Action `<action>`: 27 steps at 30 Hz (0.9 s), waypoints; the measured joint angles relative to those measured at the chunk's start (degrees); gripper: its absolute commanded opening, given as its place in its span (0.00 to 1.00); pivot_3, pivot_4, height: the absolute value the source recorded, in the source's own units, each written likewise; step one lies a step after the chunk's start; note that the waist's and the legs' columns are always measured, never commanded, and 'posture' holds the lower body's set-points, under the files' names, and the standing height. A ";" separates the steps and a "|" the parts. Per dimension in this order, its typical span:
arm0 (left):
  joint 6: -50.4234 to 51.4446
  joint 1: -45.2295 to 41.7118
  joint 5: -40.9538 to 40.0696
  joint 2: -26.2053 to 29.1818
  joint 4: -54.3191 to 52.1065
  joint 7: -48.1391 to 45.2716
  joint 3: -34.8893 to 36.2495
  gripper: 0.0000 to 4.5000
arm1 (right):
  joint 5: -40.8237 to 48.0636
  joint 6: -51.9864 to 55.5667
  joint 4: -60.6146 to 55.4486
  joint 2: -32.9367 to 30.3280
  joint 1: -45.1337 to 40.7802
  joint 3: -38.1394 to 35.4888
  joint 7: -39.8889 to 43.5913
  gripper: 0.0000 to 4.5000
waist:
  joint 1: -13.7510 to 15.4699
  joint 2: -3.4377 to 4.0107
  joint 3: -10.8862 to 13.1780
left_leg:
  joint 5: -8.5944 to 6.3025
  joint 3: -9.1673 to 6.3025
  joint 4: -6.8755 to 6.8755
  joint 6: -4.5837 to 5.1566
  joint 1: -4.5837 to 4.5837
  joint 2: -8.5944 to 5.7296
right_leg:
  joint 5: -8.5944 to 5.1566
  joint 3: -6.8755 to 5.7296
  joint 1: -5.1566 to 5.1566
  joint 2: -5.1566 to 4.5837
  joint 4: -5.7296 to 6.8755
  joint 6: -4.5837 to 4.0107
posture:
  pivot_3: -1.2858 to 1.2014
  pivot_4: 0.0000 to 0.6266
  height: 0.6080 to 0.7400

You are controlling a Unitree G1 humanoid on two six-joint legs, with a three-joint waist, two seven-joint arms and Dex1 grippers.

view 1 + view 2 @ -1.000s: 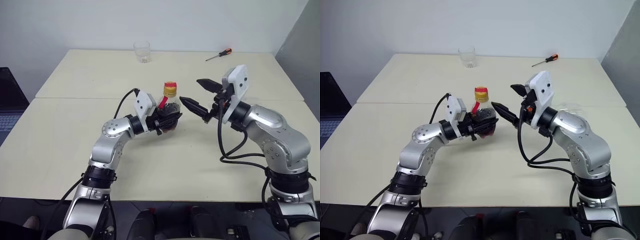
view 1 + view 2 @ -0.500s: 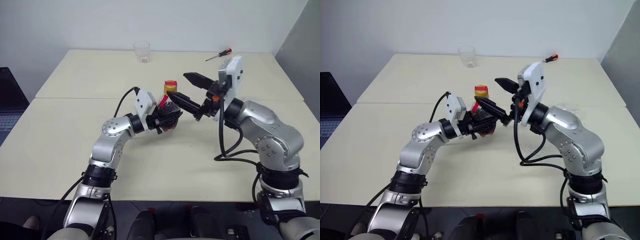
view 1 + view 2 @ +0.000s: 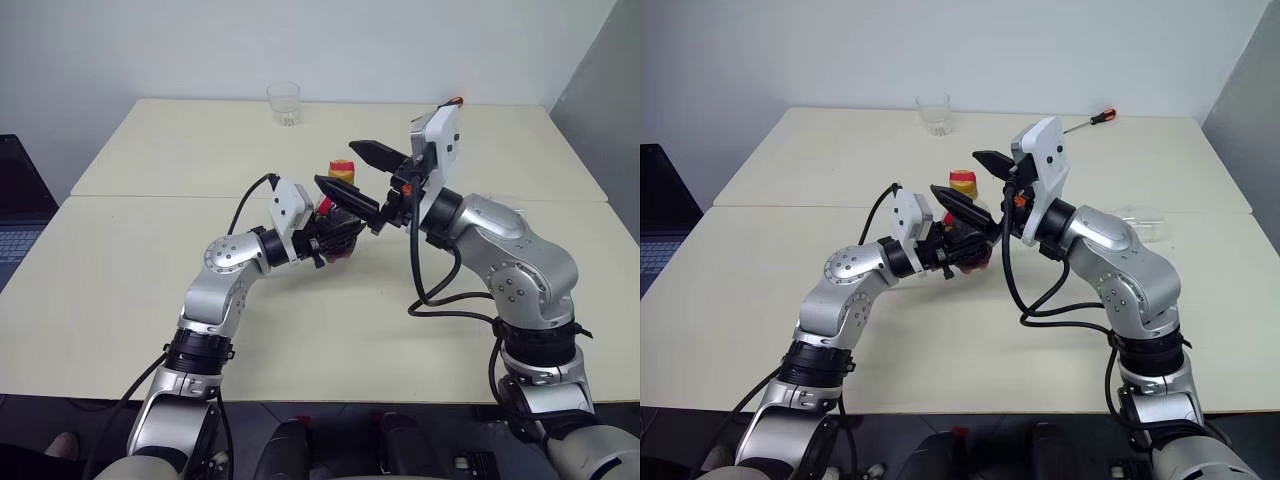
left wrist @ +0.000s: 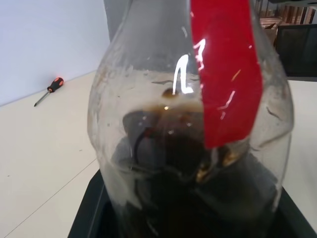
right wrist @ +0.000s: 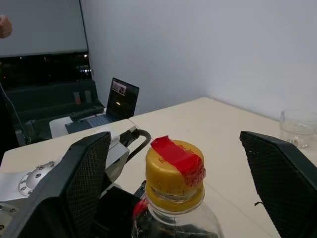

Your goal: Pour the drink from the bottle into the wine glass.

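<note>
Two cream tables (image 3: 150,300) stand pushed together, and above the near one the single bottle (image 4: 190,148) stands upright, neck up, its bulbous body pinched in the left gripper (image 3: 335,235) with dark drink (image 4: 183,198) in its lower part. The right gripper (image 5: 181,168) is spread wide, one finger on each side of the yellow cap (image 5: 174,171). A red strip (image 5: 179,158) without readable writing runs over cap and neck; far back are one clear tumbler (image 3: 284,104) and one screwdriver (image 3: 1090,120).

walls: plain white | furniture: two cream tables (image 3: 150,300) pushed together | side: open laptop (image 5: 116,101)
</note>
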 measured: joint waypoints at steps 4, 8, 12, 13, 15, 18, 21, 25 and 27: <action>-0.01 0.00 0.00 0.00 0.00 0.00 0.00 0.45 | -0.63 -0.02 0.26 0.02 -0.05 0.00 0.23 0.54 | 0.00 0.00 0.00 | 0.00 0.00 0.00 0.00 0.00 0.00 | 0.00 0.00 0.00 0.00 0.00 0.00 | 0.52 0.24 1.00; -0.02 -0.02 0.03 -0.14 0.00 0.19 0.01 0.45 | -0.96 -0.04 0.25 0.14 -0.28 0.06 0.87 0.27 | 0.00 0.00 0.00 | 0.00 0.00 0.00 0.00 0.00 0.00 | 0.00 0.00 0.00 0.00 0.00 0.00 | 0.52 0.24 1.00; -0.02 -0.02 0.03 -0.14 0.00 0.19 0.01 0.45 | -1.05 -0.04 0.26 0.15 -0.30 0.05 1.09 0.27 | 0.00 0.00 0.00 | 0.00 0.00 0.00 0.00 0.00 0.00 | 0.00 0.00 0.00 0.00 0.00 0.00 | 0.52 0.24 1.00; -0.02 -0.02 0.03 -0.14 0.00 0.20 0.02 0.45 | -1.06 -0.04 0.26 0.15 -0.32 0.05 1.10 0.27 | 0.00 0.00 0.00 | 0.00 0.00 0.00 0.00 0.00 0.00 | 0.00 -0.01 0.00 0.00 0.00 0.00 | 0.52 0.24 1.00; -0.05 -0.02 0.02 -0.14 0.00 0.23 0.03 0.45 | -1.06 -0.04 0.31 0.14 -0.39 0.04 1.15 0.27 | 0.00 0.00 0.00 | 0.00 0.00 0.00 0.00 0.00 0.00 | 0.00 0.00 0.00 0.00 0.00 0.00 | 0.52 0.24 1.00; -0.05 -0.01 0.01 -0.13 -0.01 0.21 0.06 0.45 | -0.92 0.12 0.56 -0.03 -0.64 -0.07 1.63 0.27 | 0.00 0.00 0.00 | 0.00 0.00 0.00 0.00 0.00 0.00 | 0.00 0.00 0.00 0.00 0.00 0.00 | 0.52 0.24 1.00; -0.05 0.49 -0.11 0.16 -0.69 -0.13 0.09 0.45 | 1.30 1.40 1.24 -0.91 -1.27 -0.91 3.48 0.27 | 0.00 0.00 0.00 | 0.00 0.00 0.00 0.00 0.00 0.00 | 0.00 0.00 0.00 0.00 0.00 0.00 | 0.52 0.24 1.00; 0.06 1.85 -0.66 0.55 -3.45 -0.72 0.14 0.45 | 5.06 2.71 2.13 -2.03 -2.06 -2.46 7.09 0.27 | 0.00 0.00 0.00 | 0.00 0.00 0.00 0.00 0.00 0.00 | 0.00 0.00 0.00 -0.01 0.00 0.00 | 0.52 0.24 1.00; 0.50 2.90 -1.56 0.92 -5.45 -1.25 0.19 0.45 | 6.51 2.93 2.53 -3.05 -2.73 -2.61 9.20 0.27 | -0.01 0.00 0.00 | 0.00 0.00 -0.01 0.00 0.01 0.01 | 0.00 0.00 0.00 -0.01 0.00 0.00 | 0.52 0.24 1.00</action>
